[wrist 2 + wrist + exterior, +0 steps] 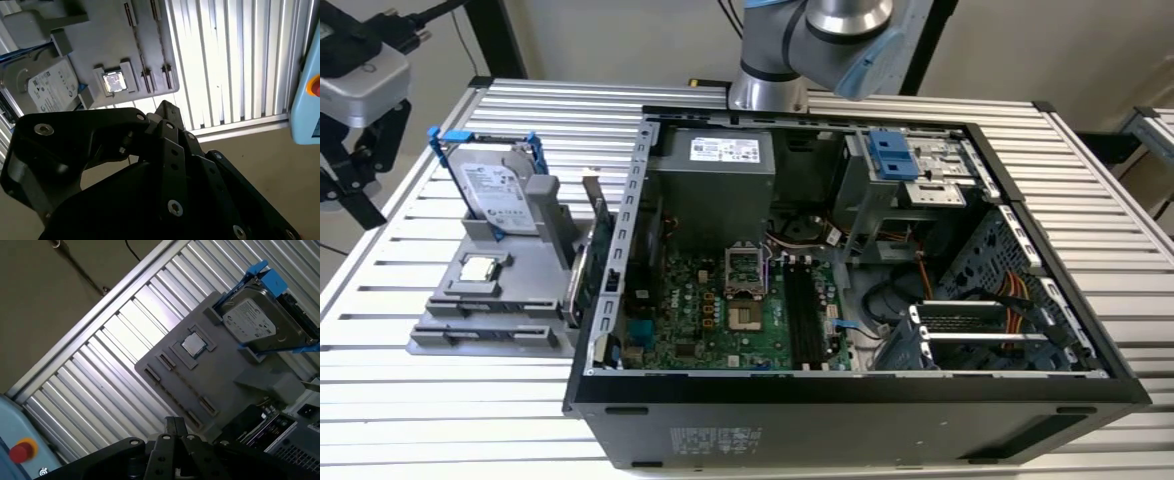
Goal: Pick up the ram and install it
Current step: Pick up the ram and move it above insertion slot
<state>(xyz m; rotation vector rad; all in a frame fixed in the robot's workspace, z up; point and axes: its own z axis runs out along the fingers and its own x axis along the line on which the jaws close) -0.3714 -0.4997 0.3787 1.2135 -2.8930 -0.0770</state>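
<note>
My gripper [350, 185] hangs high at the exterior view's left, well left of the grey parts holder [480, 310] and touching nothing. In both wrist views its black fingers [165, 107] [172, 421] meet at the tips with nothing between them, so it is shut and empty. The ram [579, 285] looks like a thin dark board standing on edge at the holder's side nearest the computer case, also seen as a striped dark stick [260, 426] in the first wrist view. The black motherboard slots [803, 315] lie inside the open case.
The holder carries a silver hard drive in a blue frame [494, 190] [250, 322] [47, 90] and a small square processor chip [480, 268] [192, 344] [114, 81]. The open case [854, 385] takes up the middle of the slatted table. A blue box with a red button [20, 450] stands off the table.
</note>
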